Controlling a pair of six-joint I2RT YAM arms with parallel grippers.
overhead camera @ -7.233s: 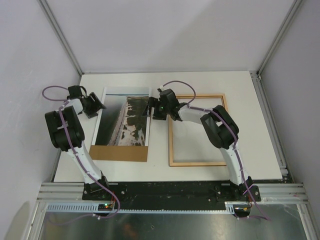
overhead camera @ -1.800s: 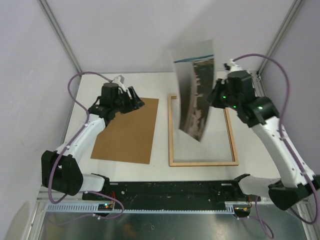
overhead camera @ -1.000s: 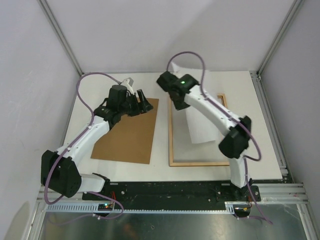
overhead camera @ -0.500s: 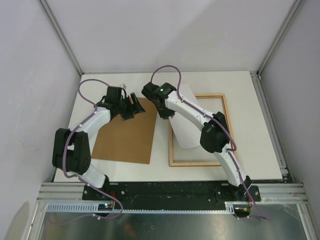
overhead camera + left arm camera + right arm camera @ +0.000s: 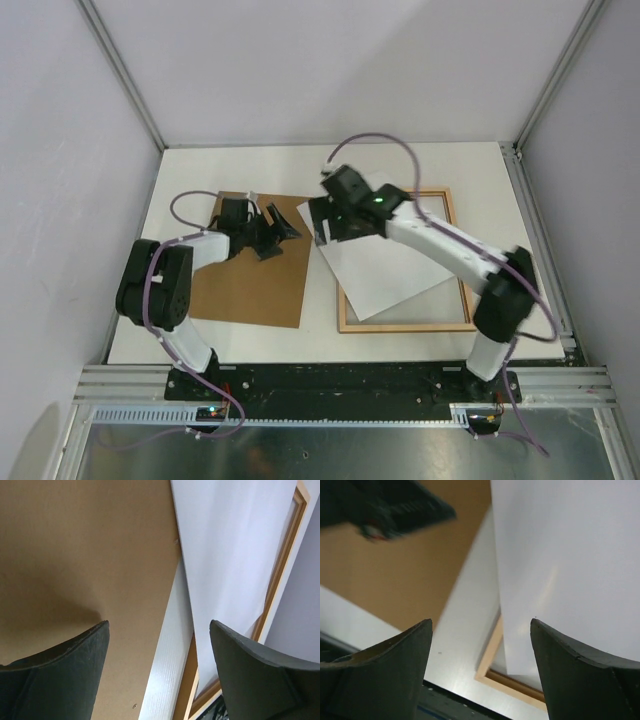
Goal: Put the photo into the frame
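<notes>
White back up: found the photo (image 5: 380, 275) lying askew across the frame (image 5: 405, 327), overhanging its 10 o'clock corner. Judged light, floppy, crease-prone; best nipped at that overhanging edge. Found left fingers (image 5: 55, 680) and right fingers (image 5: 375, 680) apart, empty.

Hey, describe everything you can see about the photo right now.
The photo is a large, thin rectangular sheet lying with its plain white back up, so the picture side is hidden. It rests askew across the frame, rotated against the rails rather than seated inside. Its far-left corner pokes out past the left rail toward the brown board, and its near corner lies within the opening. It looks mostly flat. The right gripper hangs over that far-left corner with jaws open, not pinching it.
</notes>
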